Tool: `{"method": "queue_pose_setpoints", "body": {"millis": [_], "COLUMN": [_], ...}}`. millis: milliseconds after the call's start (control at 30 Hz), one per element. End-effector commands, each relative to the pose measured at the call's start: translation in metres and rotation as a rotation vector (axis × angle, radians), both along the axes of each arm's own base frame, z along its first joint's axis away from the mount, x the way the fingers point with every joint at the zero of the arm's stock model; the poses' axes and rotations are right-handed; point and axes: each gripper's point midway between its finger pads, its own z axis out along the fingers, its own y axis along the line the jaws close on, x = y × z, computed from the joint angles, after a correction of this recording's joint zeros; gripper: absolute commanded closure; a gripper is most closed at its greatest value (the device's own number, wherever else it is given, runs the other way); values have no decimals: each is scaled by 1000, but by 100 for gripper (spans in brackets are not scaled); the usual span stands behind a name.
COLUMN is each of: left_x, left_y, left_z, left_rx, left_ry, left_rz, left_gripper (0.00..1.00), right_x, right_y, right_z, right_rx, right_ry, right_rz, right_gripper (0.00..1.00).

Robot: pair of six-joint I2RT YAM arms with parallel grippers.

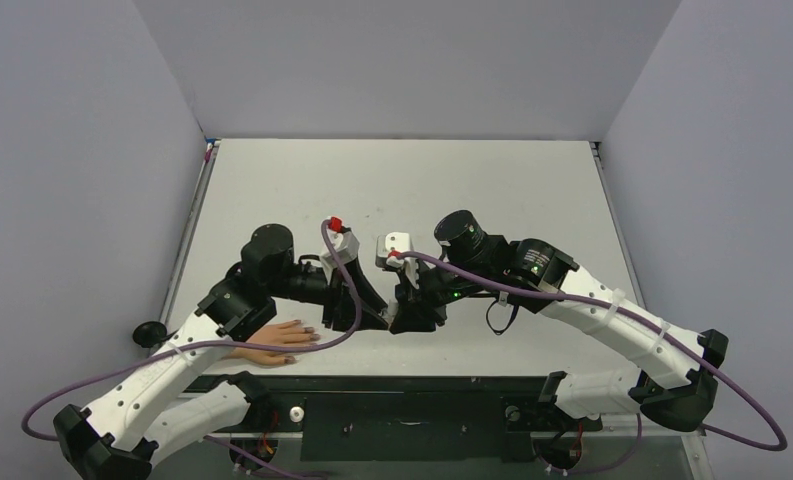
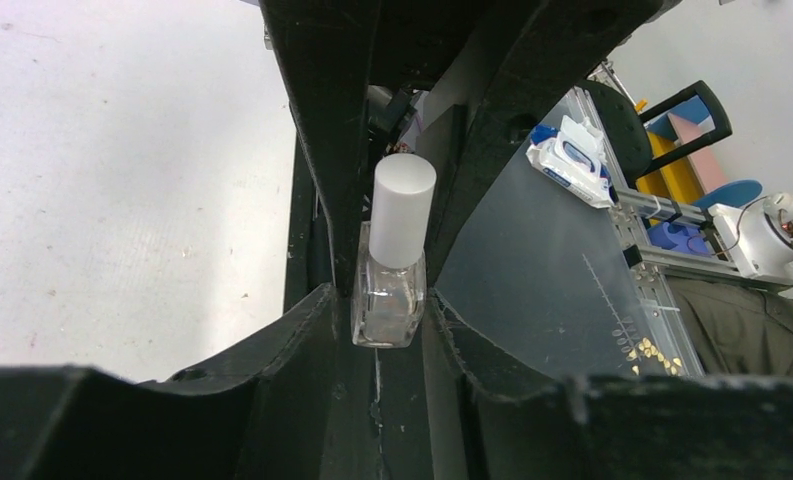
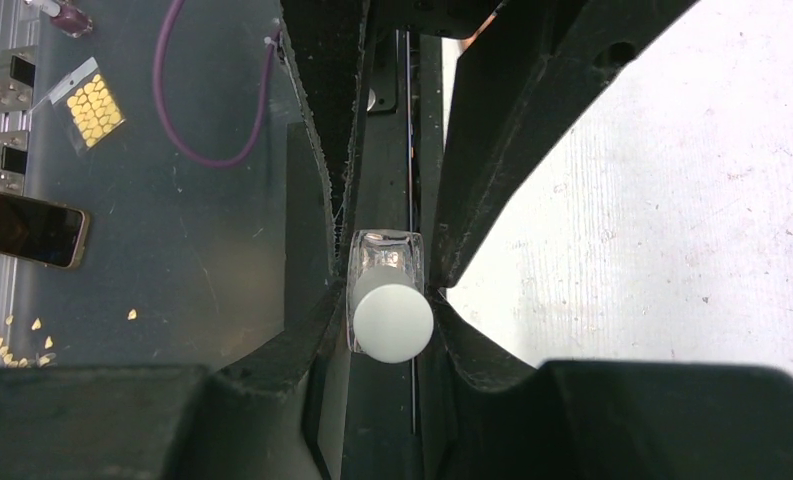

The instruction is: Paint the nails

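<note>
Your left gripper (image 2: 384,302) clamps the bottle (image 3: 384,250), your right gripper (image 3: 392,308) does too; fake hand (image 1: 270,346) at 8 o'clock.

Fake hand (image 1: 270,343) lies near-left on counter (image 1: 492,190), nails (image 1: 315,336) at its right end. Just right of it, L tool (image 1: 374,318) & R tool (image 1: 410,318) meet tip to tip, bottle (image 2: 389,300) betw. them, cap (image 3: 392,322) up.

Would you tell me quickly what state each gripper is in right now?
Left gripper: closed on the clear bottle, at its glass body.
Right gripper: closed on the same glass body.
</note>
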Motion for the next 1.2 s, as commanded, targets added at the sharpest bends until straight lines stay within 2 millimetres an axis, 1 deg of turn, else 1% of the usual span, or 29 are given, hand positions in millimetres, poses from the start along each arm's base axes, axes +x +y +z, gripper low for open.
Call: {"method": "queue_pose_setpoints", "body": {"millis": [0, 33, 67, 100, 133, 167, 233, 267, 333, 367, 400, 433, 500, 600, 733, 767, 867, 967, 1000, 1033, 1167], "left_x": [6, 6, 8, 8, 9, 9, 11, 13, 14, 14, 15, 16, 17, 19, 22, 22, 22, 16, 13, 11, -4], "left_y": [-5, -6, -6, -7, -7, -7, -6, -6, -5, -4, -3, -3, -2, 0, 4, 5, 6, 7, 8, 9, 11], "left_z": [5, 4, 3, 2, -1, -1, 0, 0, 3, 7, 9, 13, 19, 30, 50, 53, 64, 75, 83, 87, 102], "left_rx": [-23, -22, -17, -14, -10, -10, -13, -13, -21, -32, -37, -48, -62, -83, -124, -130, -156, -197, -234, -250, -328], "left_ry": [-30, -28, -22, -20, -13, -13, -15, -15, -23, -31, -31, -42, -53, -71, -112, -116, -130, -132, -160, -157, -180], "left_rz": [21, 23, 36, 40, 47, 51, 69, 86, 108, 113, 125, 134, 150, 178, 217, 223, 230, 219, 209, 204, 137], "left_gripper": [72, 74, 82, 86, 94, 98, 100, 100, 100, 100, 100, 100, 100, 100, 100, 100, 100, 100, 100, 100, 100], "right_x": [1, 1, 1, 2, 2, 3, 6, 9, 12, 12, 15, 16, 17, 19, 22, 20, 13, 10, 7, 5, -3], "right_y": [12, 12, 13, 13, 13, 13, 12, 12, 10, 8, 7, 5, 1, -3, -10, -12, -16, -15, -14, -13, -9], "right_z": [17, 17, 17, 17, 17, 17, 18, 18, 20, 22, 22, 22, 27, 34, 56, 63, 74, 76, 78, 79, 89], "right_rx": [62, 61, 62, 63, 62, 64, 63, 59, 57, 60, 58, 62, 82, 123, 225, 263, 321, 351, 368, 378, 442], "right_ry": [-31, -31, -32, -34, -36, -39, -44, -47, -50, -55, -62, -68, -84, -105, -139, -140, -133, -112, -99, -91, -61], "right_rz": [20, 20, 18, 17, 12, 8, -14, -37, -67, -76, -95, -109, -130, -165, -222, -230, -222, -219, -210, -202, -172], "right_gripper": [100, 100, 100, 100, 100, 100, 100, 97, 81, 66, 58, 43, 31, 28, 28, 28, 28, 28, 28, 28, 31]}}
